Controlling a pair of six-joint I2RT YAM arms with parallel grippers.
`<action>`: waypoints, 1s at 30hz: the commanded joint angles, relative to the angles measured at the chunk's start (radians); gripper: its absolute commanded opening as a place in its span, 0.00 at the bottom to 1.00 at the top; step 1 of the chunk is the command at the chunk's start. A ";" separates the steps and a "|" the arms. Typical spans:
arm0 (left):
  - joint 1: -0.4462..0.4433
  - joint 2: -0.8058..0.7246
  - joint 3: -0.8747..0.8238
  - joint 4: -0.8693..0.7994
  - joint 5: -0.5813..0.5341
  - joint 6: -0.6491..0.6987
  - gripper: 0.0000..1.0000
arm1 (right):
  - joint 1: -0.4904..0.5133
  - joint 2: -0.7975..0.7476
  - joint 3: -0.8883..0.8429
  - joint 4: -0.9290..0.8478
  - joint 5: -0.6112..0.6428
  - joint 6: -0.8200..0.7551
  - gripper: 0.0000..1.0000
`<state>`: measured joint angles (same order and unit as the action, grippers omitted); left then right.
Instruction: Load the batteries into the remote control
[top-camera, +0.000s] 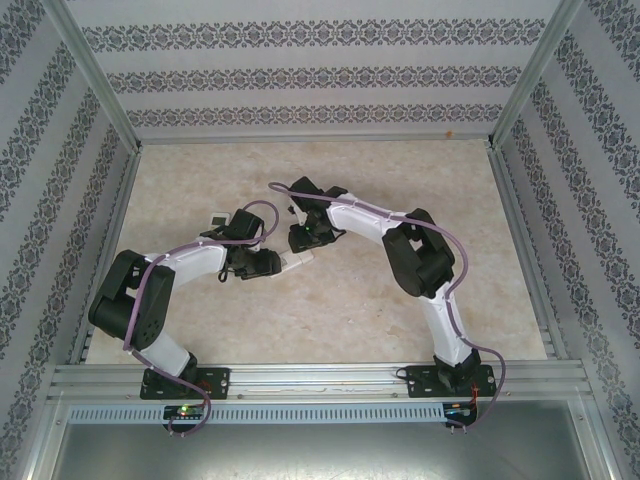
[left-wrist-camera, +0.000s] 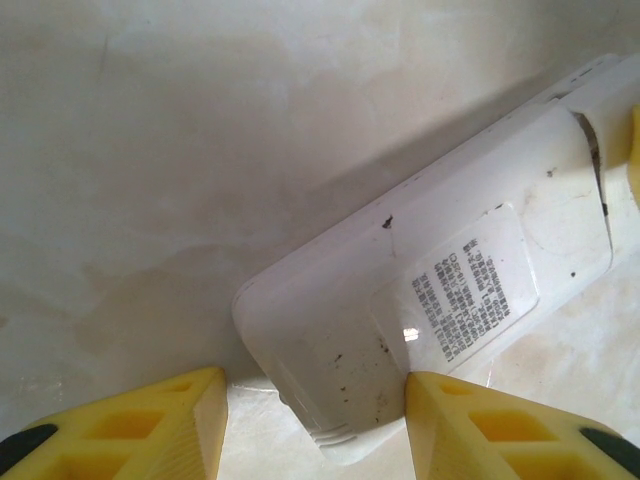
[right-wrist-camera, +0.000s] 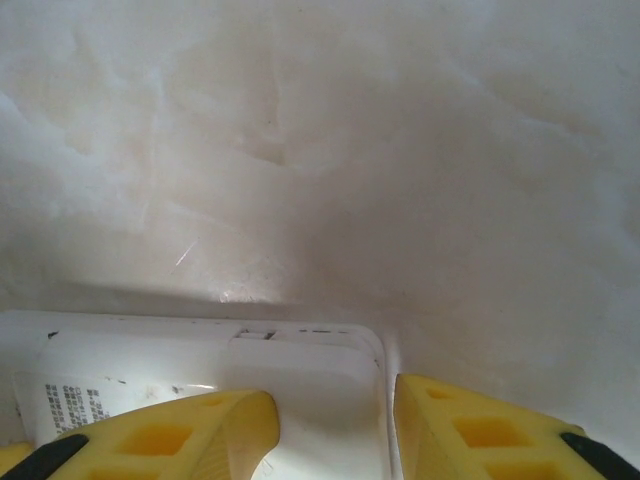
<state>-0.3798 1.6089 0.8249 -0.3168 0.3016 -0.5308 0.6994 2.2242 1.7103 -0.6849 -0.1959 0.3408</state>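
White plastic, scuffed and speckled: the remote control (top-camera: 298, 263) lies near the middle of the pale marbled desk (top-camera: 340, 330), back side up, with both arms bent in over it. From above, the left hand (top-camera: 268, 263) is at one end of it and the right hand (top-camera: 303, 238) at the other, the two nearly meeting.

Seen from the left wrist, the remote runs slantwise, a printed label (left-wrist-camera: 470, 290) facing up and a dark seam (left-wrist-camera: 597, 160) crossing it near the far end. Its rounded near end sits between the yellow fingers (left-wrist-camera: 480, 430). One finger looks pressed to the remote's edge; the other stands just beside it, a strip of shadow between. They are apart, but whether they pinch it I cannot tell.

From the right wrist, the remote's other end shows, with a raised panel (right-wrist-camera: 300, 375) at its edge. One finger (right-wrist-camera: 180, 440) lies across the remote's back; the other is just off its end, over bare desk. These too stand apart, and I cannot tell if they grip anything.

Patterned wallpaper (top-camera: 300, 75) lines the walls.
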 joint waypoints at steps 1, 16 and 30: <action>-0.008 0.043 -0.035 0.026 -0.122 0.020 0.51 | 0.085 0.149 -0.044 0.145 -0.125 0.095 0.42; 0.009 0.074 0.025 0.045 -0.243 0.084 0.48 | 0.072 -0.080 -0.196 0.204 -0.073 0.193 0.37; 0.011 0.044 0.012 0.128 -0.148 0.102 0.56 | 0.034 -0.293 -0.413 0.325 -0.016 0.351 0.47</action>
<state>-0.3779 1.6241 0.8570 -0.2958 0.1749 -0.4328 0.7311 1.9385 1.3315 -0.4175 -0.1959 0.6304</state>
